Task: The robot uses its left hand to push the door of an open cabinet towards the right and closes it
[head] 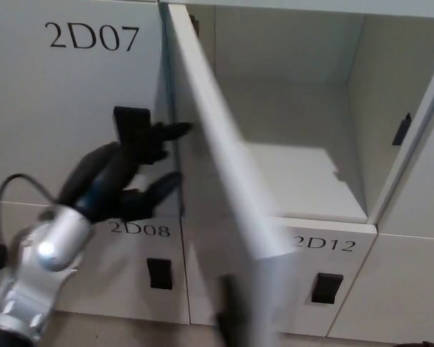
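Observation:
The open white cabinet door (pixel 224 181) is hinged at the left of the empty compartment (pixel 296 166) and now stands nearly edge-on to me, blurred from motion. My left hand (pixel 126 177) is black, its fingers spread, and reaches in from the lower left to the door's outer face, fingertips (pixel 175 130) against it. The silver forearm (pixel 40 267) trails down to the left. The door's black latch (pixel 228 314) shows blurred at its lower edge. My right hand is not in view.
Closed white locker doors surround the compartment: 2D07 (pixel 90 36) upper left with a black handle (pixel 130 119), 2D08 (pixel 139 230) below it, and 2D12 (pixel 324 243) under the open compartment. A black strike plate (pixel 401 130) sits on the compartment's right wall.

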`<state>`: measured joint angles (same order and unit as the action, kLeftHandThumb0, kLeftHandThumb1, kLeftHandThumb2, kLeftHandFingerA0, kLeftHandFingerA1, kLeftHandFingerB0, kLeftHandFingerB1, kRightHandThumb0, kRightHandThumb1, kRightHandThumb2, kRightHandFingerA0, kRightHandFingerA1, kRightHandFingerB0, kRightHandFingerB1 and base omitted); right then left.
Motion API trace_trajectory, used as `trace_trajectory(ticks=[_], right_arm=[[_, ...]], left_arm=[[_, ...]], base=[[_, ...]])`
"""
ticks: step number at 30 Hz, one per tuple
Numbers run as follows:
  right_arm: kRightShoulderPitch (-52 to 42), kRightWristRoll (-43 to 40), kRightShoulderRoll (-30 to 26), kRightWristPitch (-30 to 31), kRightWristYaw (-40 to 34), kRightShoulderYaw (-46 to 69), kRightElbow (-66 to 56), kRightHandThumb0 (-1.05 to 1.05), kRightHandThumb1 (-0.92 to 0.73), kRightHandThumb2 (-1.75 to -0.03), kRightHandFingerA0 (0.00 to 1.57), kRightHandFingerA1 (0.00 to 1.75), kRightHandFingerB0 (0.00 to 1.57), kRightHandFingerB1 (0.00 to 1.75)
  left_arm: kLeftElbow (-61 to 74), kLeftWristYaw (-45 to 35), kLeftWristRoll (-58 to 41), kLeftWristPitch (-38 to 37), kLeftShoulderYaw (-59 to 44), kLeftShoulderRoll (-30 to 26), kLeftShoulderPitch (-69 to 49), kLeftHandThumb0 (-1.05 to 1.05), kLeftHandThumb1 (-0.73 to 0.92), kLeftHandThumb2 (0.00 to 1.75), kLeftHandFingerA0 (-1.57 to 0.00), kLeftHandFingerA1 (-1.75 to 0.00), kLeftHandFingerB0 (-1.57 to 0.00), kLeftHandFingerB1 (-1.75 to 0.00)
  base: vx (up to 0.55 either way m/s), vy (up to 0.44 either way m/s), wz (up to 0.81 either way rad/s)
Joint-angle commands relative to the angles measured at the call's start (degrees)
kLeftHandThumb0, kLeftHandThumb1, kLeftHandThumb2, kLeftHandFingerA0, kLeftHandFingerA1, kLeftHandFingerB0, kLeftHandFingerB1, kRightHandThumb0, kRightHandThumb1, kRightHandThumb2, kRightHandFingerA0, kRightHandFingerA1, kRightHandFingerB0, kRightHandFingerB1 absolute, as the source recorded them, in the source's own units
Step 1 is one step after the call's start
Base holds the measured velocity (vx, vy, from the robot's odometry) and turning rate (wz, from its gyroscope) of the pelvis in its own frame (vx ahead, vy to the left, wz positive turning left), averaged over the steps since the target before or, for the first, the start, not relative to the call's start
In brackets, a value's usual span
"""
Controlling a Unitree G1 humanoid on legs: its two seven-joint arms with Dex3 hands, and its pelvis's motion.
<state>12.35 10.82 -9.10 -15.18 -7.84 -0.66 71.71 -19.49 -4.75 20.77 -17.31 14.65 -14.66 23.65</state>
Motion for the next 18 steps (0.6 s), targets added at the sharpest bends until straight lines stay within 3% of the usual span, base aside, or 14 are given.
trace_trajectory(ticks=[1,2,3,4,5,6,10,13,14,15,16,17,18], right_arm=[[1.00,-0.05,-1.83,-0.75,-1.24,0.38,0.39,-0.52,-0.72,-1.05,0.33,0.54,0.22,0.47],[1.15,-0.12,-1.68,-0.95,-1.20,0.44,0.43,-0.55,-0.90,-0.66,0.34,0.38,0.27,0.33],[1.17,-0.21,-1.64,-1.16,-1.05,0.50,0.45,-0.55,-0.90,-0.66,0.34,0.38,0.27,0.33],[0.79,-1.46,-1.31,-3.56,0.26,1.53,0.32,-0.56,-0.61,-0.95,0.35,0.51,0.40,0.52],[0.49,-2.34,-1.10,-5.20,1.14,2.25,0.22,-0.56,-0.61,-0.95,0.35,0.51,0.40,0.52],[0.60,-1.50,-1.25,-5.14,1.58,1.39,0.32,-0.53,-0.75,-0.63,0.44,0.36,0.53,0.38],[1.50,0.68,-1.54,-3.68,1.43,-0.67,0.47,-0.53,-0.75,-0.63,0.44,0.36,0.53,0.38],[1.46,1.09,-1.87,-3.64,1.43,-1.14,0.36,-0.53,-0.75,-0.63,0.44,0.36,0.53,0.38],[1.45,1.15,-2.03,-3.67,1.47,-1.23,0.35,-0.53,-0.75,-0.63,0.44,0.36,0.53,0.38],[1.42,1.19,-2.30,-3.74,1.57,-1.31,0.32,-0.53,-0.75,-0.63,0.44,0.36,0.53,0.38],[1.40,1.20,-2.42,-3.78,1.62,-1.35,0.31,-0.53,-0.75,-0.63,0.44,0.36,0.53,0.38],[1.38,1.16,-2.58,-3.86,1.71,-1.37,0.31,-0.53,-0.75,-0.63,0.44,0.36,0.53,0.38],[1.39,1.13,-2.65,-3.89,1.76,-1.38,0.31,-0.53,-0.75,-0.63,0.44,0.36,0.53,0.38]], left_arm=[[11.76,-5.02,24.81,4.49,22.98,13.72,13.48,-0.75,0.92,0.71,-0.44,-0.37,-0.31,-0.32],[10.77,-5.10,25.58,4.89,25.35,16.78,15.62,-0.73,0.92,0.70,-0.41,-0.34,-0.28,-0.30],[10.10,-4.99,26.02,5.02,26.61,18.52,16.83,-0.73,0.92,0.70,-0.41,-0.34,-0.28,-0.30],[8.14,-4.54,26.60,4.69,29.00,22.65,20.12,-0.71,0.92,0.72,-0.43,-0.37,-0.29,-0.31],[7.18,-4.25,26.70,4.45,29.92,24.43,21.71,-0.71,0.92,0.72,-0.43,-0.37,-0.29,-0.31],[5.63,-2.85,27.22,3.66,31.22,27.09,23.97,-0.68,0.92,0.69,-0.50,-0.48,-0.35,-0.36],[2.94,1.14,28.77,1.97,34.74,33.22,28.57,-0.59,0.91,0.66,-0.51,-0.59,-0.36,-0.46],[4.07,1.79,30.11,2.40,36.41,33.36,28.37,-0.54,0.92,0.72,-0.46,-0.63,-0.31,-0.48],[4.06,1.97,29.59,2.19,36.56,32.86,27.73,-0.56,0.92,0.75,-0.37,-0.58,-0.26,-0.45],[3.76,1.95,28.61,1.92,36.39,31.42,26.29,-0.64,0.88,1.03,-0.18,-0.50,-0.09,-0.41],[3.55,1.87,28.26,1.97,36.32,30.67,25.69,-0.64,0.88,1.03,-0.18,-0.50,-0.09,-0.41],[2.94,2.00,27.36,2.02,36.03,29.70,24.68,-0.63,0.92,0.82,-0.19,-0.36,-0.10,-0.26],[2.62,2.18,26.84,1.97,35.86,29.43,24.27,-0.63,0.92,0.82,-0.19,-0.36,-0.10,-0.26]], base=[[0.00,0.000,0.00],[0.00,0.000,0.00],[0.00,0.000,0.00],[0.00,0.000,0.00],[0.00,0.000,0.00],[0.00,0.000,0.00],[0.00,0.000,0.00],[0.00,0.000,0.00],[0.00,0.000,0.00],[0.00,0.000,0.00],[0.00,0.000,0.00],[0.00,0.000,0.00],[0.00,0.000,0.00]])
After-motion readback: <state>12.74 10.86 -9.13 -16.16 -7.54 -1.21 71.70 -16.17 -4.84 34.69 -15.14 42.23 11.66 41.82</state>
